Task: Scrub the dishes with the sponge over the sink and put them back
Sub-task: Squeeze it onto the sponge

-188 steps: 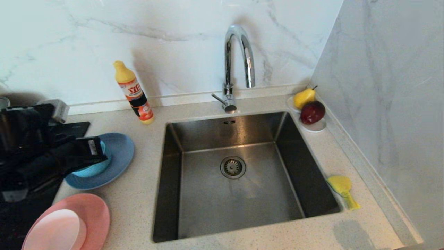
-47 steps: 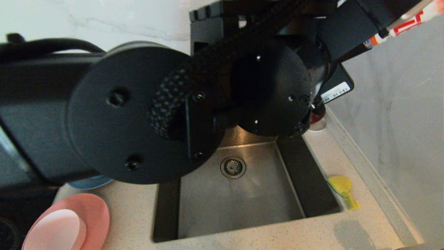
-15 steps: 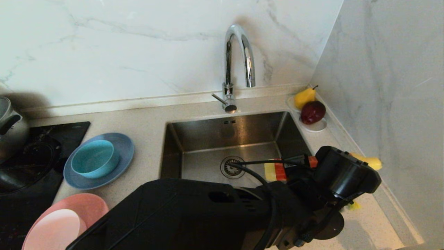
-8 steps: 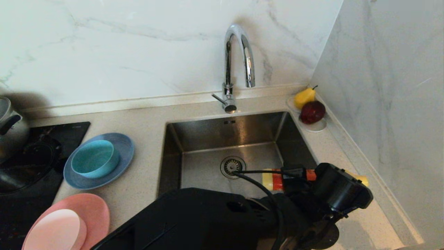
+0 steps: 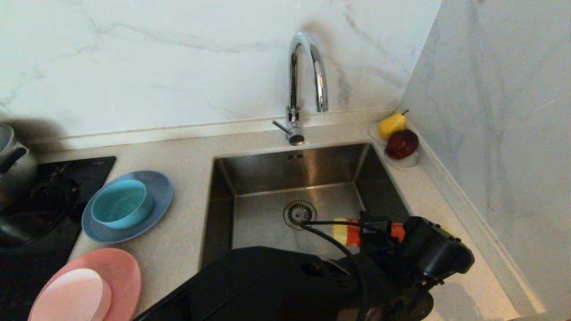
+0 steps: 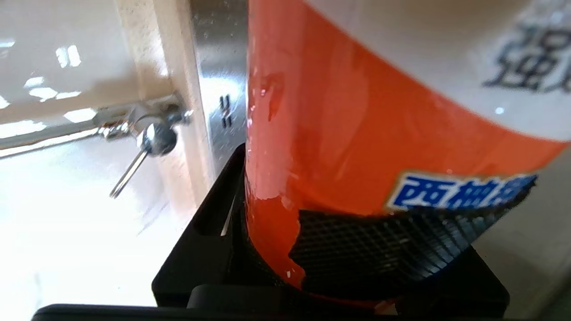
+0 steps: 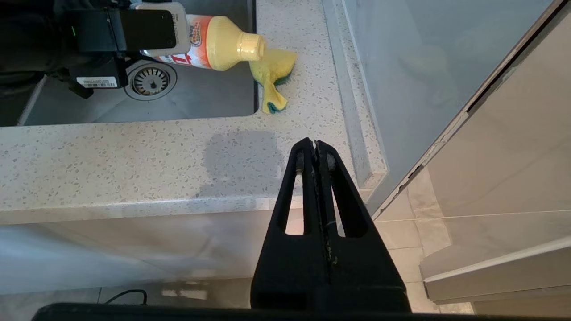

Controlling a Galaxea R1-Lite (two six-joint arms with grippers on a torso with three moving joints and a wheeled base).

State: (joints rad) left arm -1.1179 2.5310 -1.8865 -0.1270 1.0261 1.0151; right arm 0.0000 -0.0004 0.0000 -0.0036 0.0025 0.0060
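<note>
Farthest from the working tool, on the bench beyond the far side of the sink (image 5: 223, 187), sat the dishes: a teal bowl (image 5: 119, 203) on a blue plate (image 5: 156, 196), and nearer the bench edge a pale bowl (image 5: 71, 296) on a pink plate (image 5: 122, 267). None of them was held or touched. The left tool (image 5: 377, 234) had reached across the sink toward its right-hand corner and was clamped on a detergent bottle (image 7: 209, 42), its jaws closed around the orange body. The bottle lay tipped nearly level, its long axis running from the sink side toward the bench, base over the basin near the drain (image 5: 299, 214) and yellow cap leading. The relation that mattered lay at that cap: in the right wrist view the sponge (image 7: 273, 71) rested on the bench at the sink's corner, just beyond and beneath the nozzle, so close that contact could not be ruled in or out. The sponge therefore lay straight ahead of the left tool along the bottle's axis, which suggested that soap was about to be squeezed onto it. The right tool (image 7: 316, 149) hung with its fingers pressed together on nothing, raised by the bench front, above and to the near side of the sponge. The left tool was the closer of the two to the sponge, but its grip was taken up by the bottle.
</note>
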